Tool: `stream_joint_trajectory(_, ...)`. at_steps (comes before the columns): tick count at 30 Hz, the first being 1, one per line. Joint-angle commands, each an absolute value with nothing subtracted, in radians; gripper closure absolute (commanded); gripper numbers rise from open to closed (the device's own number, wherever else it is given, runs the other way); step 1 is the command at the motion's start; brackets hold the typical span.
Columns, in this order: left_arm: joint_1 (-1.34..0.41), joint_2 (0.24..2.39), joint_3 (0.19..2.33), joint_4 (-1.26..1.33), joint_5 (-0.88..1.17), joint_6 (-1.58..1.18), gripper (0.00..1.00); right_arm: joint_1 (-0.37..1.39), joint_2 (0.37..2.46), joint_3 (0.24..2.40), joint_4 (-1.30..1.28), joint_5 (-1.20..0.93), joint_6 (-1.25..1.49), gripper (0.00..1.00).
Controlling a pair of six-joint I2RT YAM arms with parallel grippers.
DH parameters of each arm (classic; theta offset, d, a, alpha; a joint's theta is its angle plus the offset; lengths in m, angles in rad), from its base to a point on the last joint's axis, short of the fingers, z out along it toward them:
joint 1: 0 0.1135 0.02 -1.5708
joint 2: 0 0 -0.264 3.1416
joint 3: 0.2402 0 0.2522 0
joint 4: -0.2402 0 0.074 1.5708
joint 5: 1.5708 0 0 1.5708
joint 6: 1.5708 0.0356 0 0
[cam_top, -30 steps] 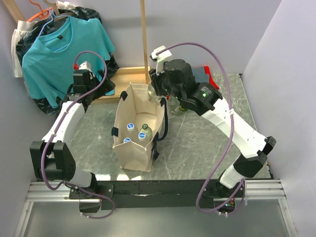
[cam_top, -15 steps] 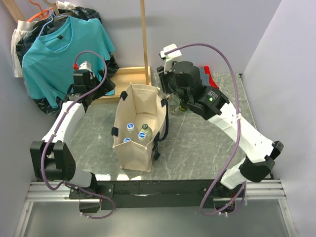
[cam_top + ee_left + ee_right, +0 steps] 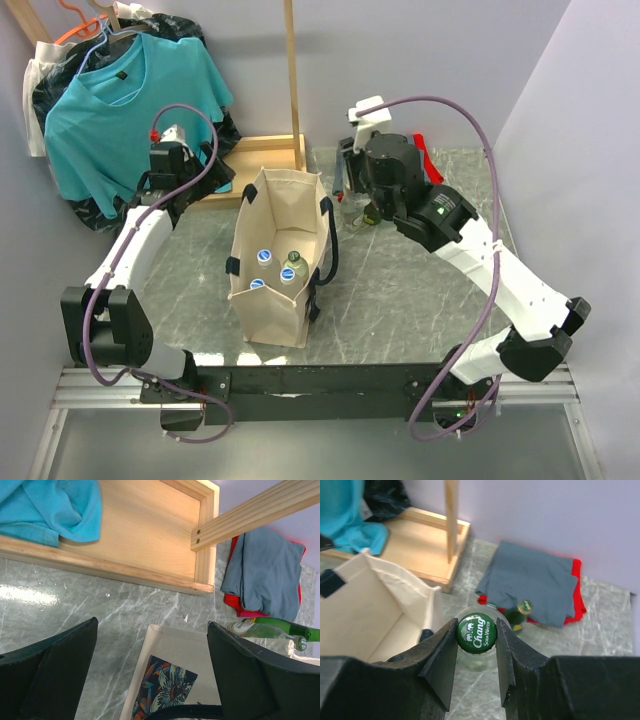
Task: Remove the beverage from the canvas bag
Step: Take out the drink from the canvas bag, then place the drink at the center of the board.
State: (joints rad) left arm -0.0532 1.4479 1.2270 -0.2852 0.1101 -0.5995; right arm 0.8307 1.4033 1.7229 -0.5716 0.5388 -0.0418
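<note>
The beige canvas bag (image 3: 280, 262) stands open mid-table with black handles; several capped bottles (image 3: 266, 257) stand inside it. My right gripper (image 3: 476, 635) is shut on the green "Chang" cap of a clear soda bottle (image 3: 476, 632), held upright over the table just right of the bag's far corner; it also shows in the top view (image 3: 353, 210). My left gripper (image 3: 152, 624) is open and empty, hovering just left of the far end of the bag with its flower print.
A green glass bottle (image 3: 516, 616) stands just beyond the held one. Folded grey-and-red cloth (image 3: 532, 582) lies behind it. A wooden stand base (image 3: 135, 535) and post (image 3: 292, 70) sit at the back, with a teal shirt (image 3: 125, 90) on the left. Walls close both sides.
My right gripper has carried the clear bottle to the right, from the bag's far right rim to over the table beside the bag. The left arm has not moved.
</note>
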Motion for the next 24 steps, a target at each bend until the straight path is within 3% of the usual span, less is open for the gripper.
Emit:
stream_joint_trajectory(1, -0.058, 1.407, 1.212, -0.233, 0.130, -0.617, 0.04, 0.766, 1.322, 1.711, -0.419, 0.574, -0.003, 1.00)
stream_joint_trajectory(24, -0.060, 1.419, 1.213, -0.244, 0.118, -0.612, 0.04, 0.623, 1.322, 1.514, -0.384, 0.385, 0.155, 1.00)
